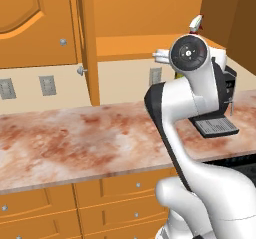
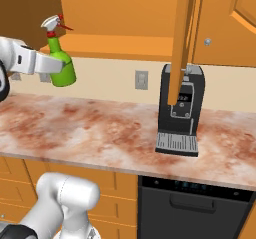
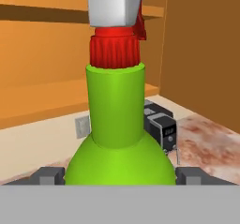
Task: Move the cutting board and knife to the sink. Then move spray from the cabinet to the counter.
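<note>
Now spray point(image 2: 62, 68) gripped between the jaws, upright, above counter point(image 2: 100, 128)

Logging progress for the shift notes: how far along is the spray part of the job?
Done: the spray is out of the open cabinet. In hand: the gripper holds it upright in the air, jaws closed on its body. Left: setting it down on the counter below. Board, knife and sink can't be judged here.
</note>
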